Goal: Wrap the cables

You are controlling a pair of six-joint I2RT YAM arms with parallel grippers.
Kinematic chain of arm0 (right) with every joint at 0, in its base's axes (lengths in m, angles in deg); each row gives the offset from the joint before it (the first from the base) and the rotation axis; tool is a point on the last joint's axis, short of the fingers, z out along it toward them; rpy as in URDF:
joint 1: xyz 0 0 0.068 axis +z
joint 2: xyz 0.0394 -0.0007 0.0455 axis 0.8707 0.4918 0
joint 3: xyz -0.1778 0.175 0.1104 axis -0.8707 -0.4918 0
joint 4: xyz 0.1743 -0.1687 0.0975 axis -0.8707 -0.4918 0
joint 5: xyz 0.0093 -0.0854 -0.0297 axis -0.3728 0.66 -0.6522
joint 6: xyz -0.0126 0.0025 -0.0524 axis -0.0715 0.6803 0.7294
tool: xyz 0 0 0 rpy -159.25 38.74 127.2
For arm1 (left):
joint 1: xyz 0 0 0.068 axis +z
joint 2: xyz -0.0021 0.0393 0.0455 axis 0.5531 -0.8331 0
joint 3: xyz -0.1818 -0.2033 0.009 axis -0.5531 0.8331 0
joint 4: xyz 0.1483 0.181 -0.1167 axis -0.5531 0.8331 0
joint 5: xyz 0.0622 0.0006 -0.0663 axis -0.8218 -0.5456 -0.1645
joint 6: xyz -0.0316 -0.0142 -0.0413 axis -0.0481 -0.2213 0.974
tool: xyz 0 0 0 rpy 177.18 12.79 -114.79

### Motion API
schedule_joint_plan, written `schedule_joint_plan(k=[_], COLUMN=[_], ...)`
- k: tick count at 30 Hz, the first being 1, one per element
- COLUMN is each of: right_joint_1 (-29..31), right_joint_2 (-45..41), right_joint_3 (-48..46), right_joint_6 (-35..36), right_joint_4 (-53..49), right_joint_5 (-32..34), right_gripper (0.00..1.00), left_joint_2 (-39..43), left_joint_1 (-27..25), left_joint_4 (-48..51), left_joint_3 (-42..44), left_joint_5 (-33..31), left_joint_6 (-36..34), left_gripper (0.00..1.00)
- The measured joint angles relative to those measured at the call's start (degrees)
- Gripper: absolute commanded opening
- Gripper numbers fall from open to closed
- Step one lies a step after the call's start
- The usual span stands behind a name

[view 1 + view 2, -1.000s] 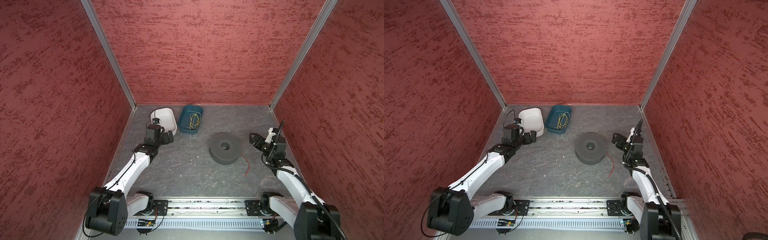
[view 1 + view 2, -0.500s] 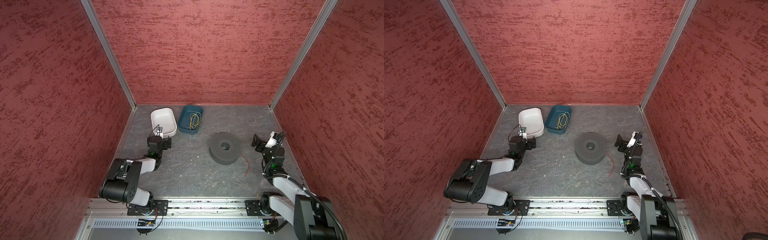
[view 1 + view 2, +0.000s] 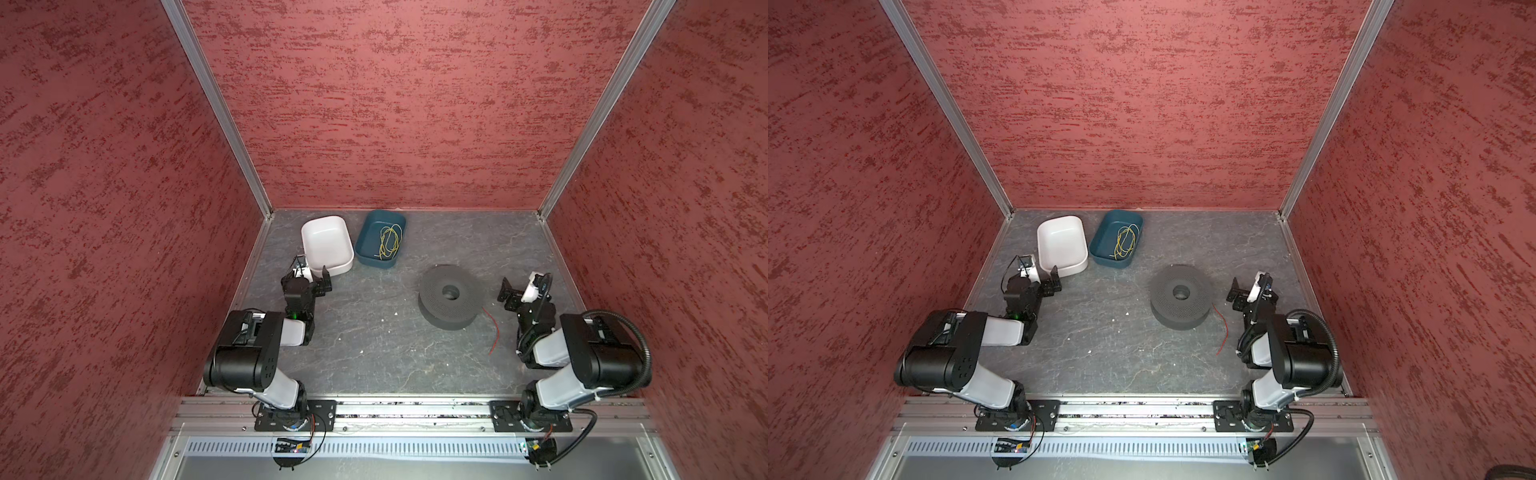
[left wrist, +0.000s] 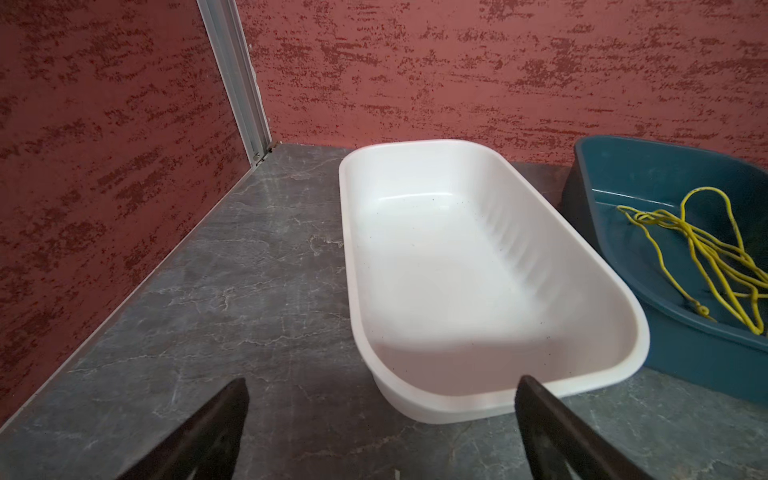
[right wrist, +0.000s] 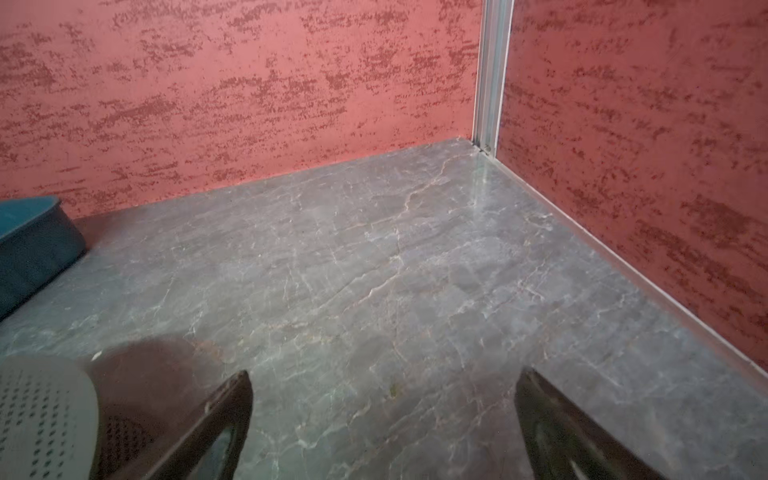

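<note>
Red cable: one thin strand lying loose on the grey tabletop, right of centre in both top views. It runs from the lower-right edge of the spool down towards the front rail. Whether its upper end is fastened to the spool cannot be told. Neither gripper touches it.
Spool: a dark grey perforated reel lying flat, right of centre, with its hub hole facing up. Its edge also shows in the right wrist view.
Left gripper: jaws spread wide with nothing between them. It is left of centre, just beside the near end of the white tray, and the left wrist view shows it facing that end.
Right gripper: jaws spread wide and empty, just right of the spool. The right wrist view shows bare tabletop ahead of it.
White tray: upper left of the floor.
Teal tray: just right of the white tray, holding a tangle of yellow wires.
</note>
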Motion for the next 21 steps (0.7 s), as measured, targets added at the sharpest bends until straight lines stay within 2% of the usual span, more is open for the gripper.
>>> schedule_joint_plan(k=[5,21], right_joint_1=[0.33,0.63], right_joint_2=[-0.31,-0.42], right_joint_3=[6.12,6.78], right_joint_6=[0.35,1.73], right_joint_4=[-2.21,-6.43], right_joint_5=[0.44,0.17], right_gripper=[0.99,0.99], left_joint_2=[0.00,0.00], left_joint_1=[0.33,0.59], left_joint_4=[-0.04,-0.02], left_joint_3=[-0.26,-0.28], left_joint_5=[0.59,1.60], left_joint_6=[0.46,1.07], left_gripper=[1.00,0.99])
